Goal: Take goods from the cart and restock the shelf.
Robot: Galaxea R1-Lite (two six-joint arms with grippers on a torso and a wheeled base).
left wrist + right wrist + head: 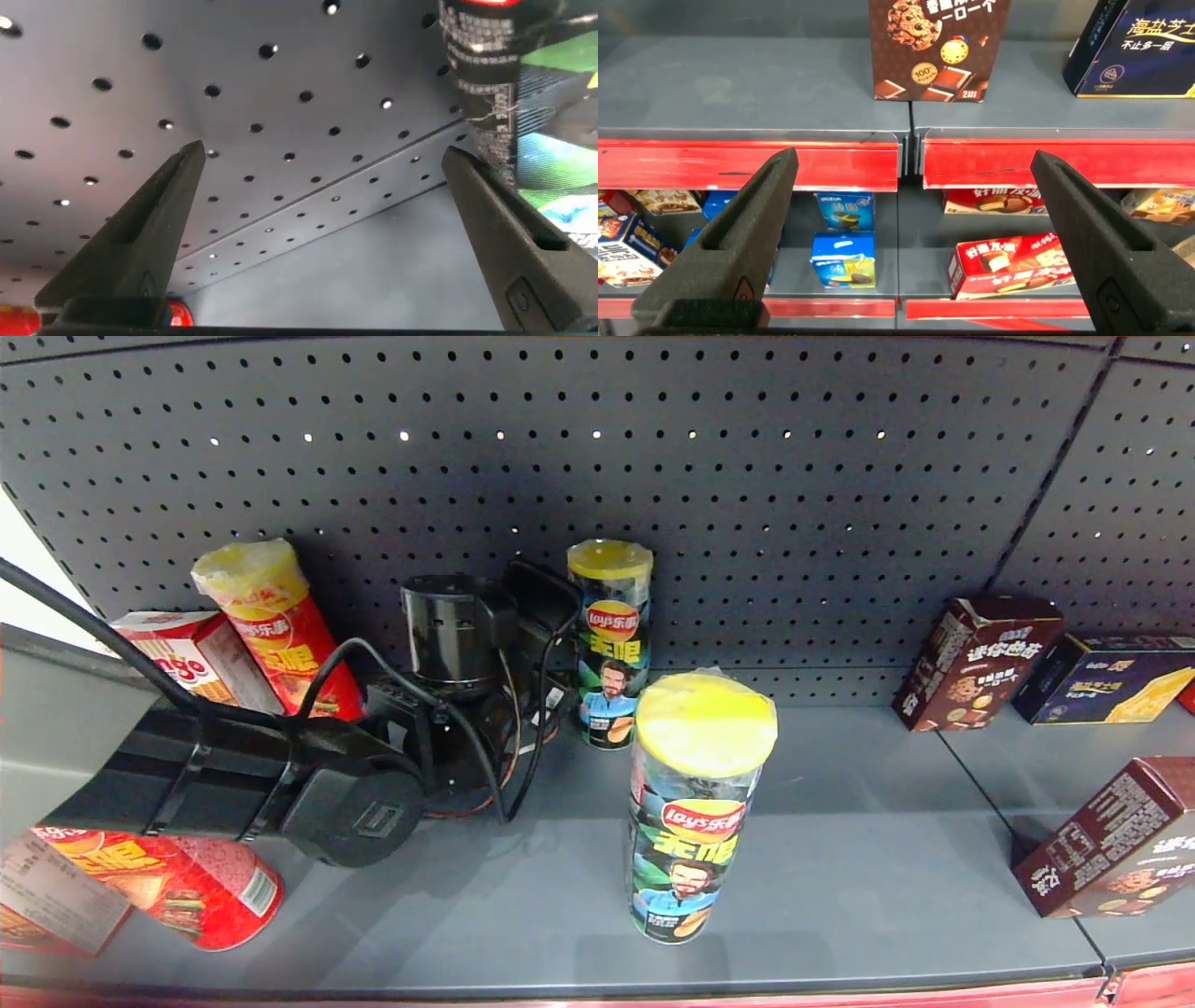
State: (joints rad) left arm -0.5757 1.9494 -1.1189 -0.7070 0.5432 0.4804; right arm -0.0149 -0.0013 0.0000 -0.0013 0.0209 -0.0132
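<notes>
While looking down from the head, found the left gripper (551, 616) deep on the shelf (887, 859), just beside the rear chip can (609, 644), upright near the pegboard (747, 476); found a second can (695, 803) upright nearer the front. From the left wrist, showed fingers spread wide, holding nothing, the rear chip can (523, 93) by one finger. Judged best: draw straight back, clear of both cans. From the right wrist, showed the right gripper (915, 157) wide too, empty, facing a cookie box (936, 47).
</notes>
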